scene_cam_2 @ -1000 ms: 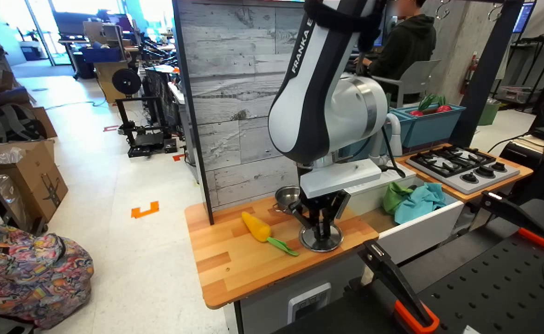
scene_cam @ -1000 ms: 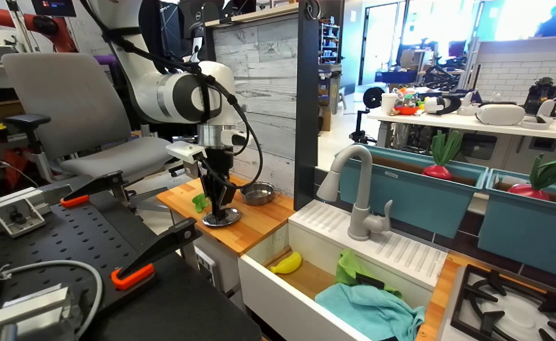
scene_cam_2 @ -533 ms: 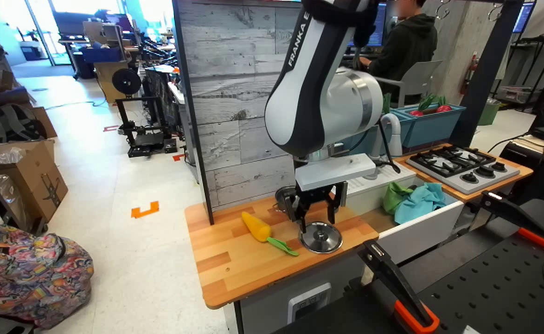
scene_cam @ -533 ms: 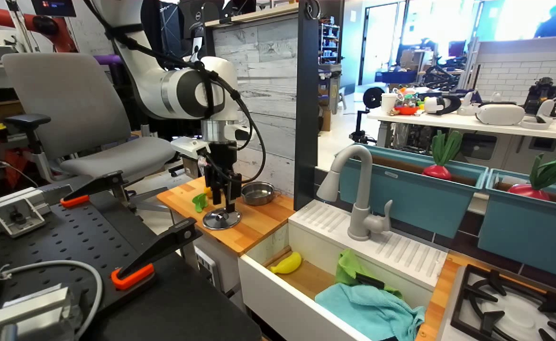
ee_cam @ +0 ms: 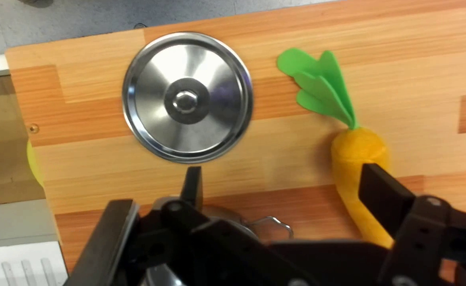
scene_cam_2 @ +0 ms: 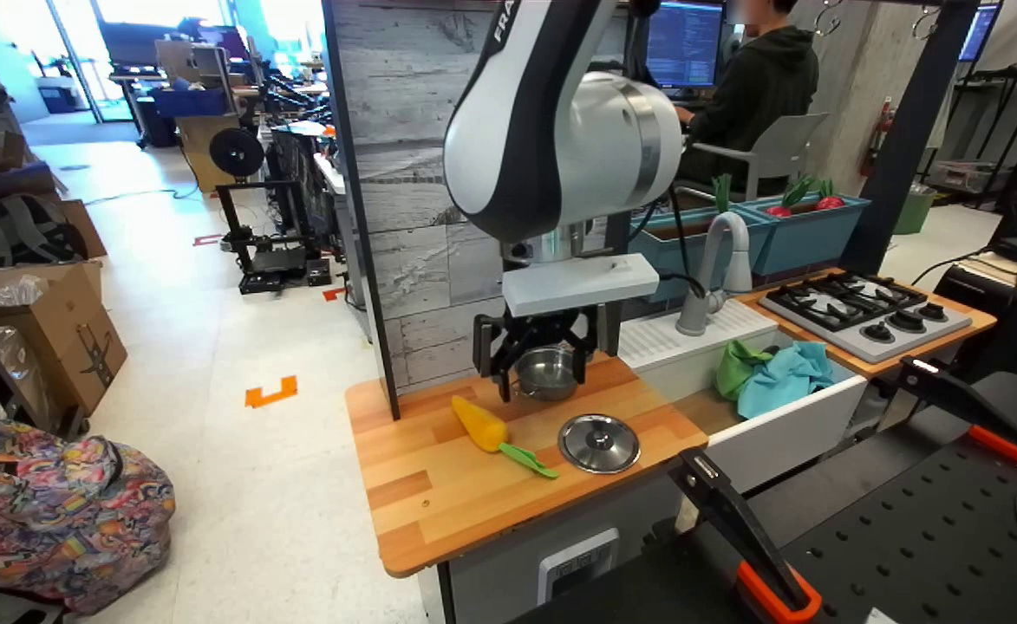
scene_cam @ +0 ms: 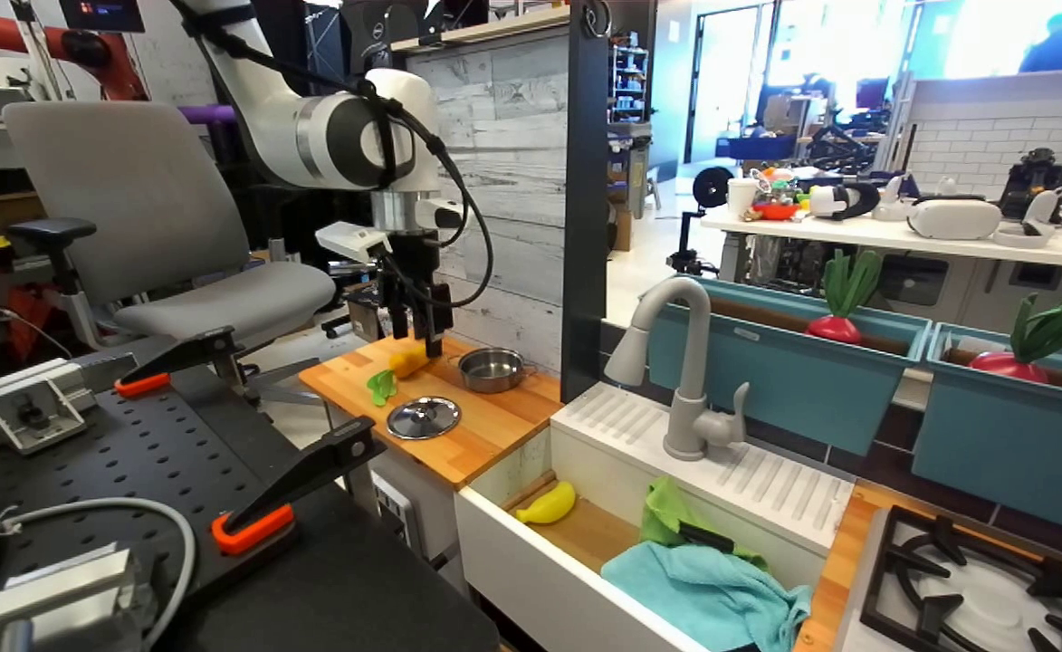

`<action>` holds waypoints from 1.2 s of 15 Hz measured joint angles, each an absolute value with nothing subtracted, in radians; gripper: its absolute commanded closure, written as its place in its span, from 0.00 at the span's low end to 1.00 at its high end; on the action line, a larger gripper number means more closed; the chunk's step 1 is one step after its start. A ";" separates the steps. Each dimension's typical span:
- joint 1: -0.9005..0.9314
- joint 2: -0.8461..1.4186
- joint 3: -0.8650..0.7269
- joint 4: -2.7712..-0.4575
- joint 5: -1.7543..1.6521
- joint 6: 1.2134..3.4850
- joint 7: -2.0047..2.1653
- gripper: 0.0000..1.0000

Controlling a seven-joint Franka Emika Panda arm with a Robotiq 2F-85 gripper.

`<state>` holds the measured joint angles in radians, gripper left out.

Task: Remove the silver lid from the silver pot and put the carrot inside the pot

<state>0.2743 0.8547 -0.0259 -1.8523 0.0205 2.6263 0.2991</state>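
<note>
The silver lid (ee_cam: 189, 137) lies flat on the wooden counter, knob up, off the pot and near the counter's front edge. Uncovered, the silver pot (scene_cam: 492, 373) stands by the wall panel; in the wrist view my gripper's linkage covers most of it. An orange-yellow carrot (scene_cam_2: 479, 426) with green leaves rests on the counter, beside the lid in the wrist view (ee_cam: 346, 159). Above the counter hangs my gripper (scene_cam_2: 543, 386), jaws wide apart with nothing between them. In the wrist view one fingertip overlaps the carrot from above, apparently without touching.
The sink basin (scene_cam: 512, 543) adjoins the counter and holds a yellow banana-like piece (scene_cam: 549, 503) plus green and turquoise cloths (scene_cam: 703, 589). A grey tap (scene_cam: 689, 380) rises behind it. The wall panel (scene_cam_2: 439, 217) stands at the counter's back; a stove (scene_cam_2: 855, 312) lies beyond the sink.
My gripper has let go of the lid's knob, opened wide, risen, and shifted back toward the pot and carrot. The lid has been set down on the counter.
</note>
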 measured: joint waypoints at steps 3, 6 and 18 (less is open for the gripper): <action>0.272 0.849 0.012 -1.842 0.027 2.626 0.299 0.00; 0.267 0.851 0.038 -1.836 0.032 2.626 0.299 0.00; 0.257 0.981 0.044 -1.716 0.034 2.627 0.299 0.66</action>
<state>0.2573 0.9814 0.0437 -1.7161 0.0340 2.6268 0.2985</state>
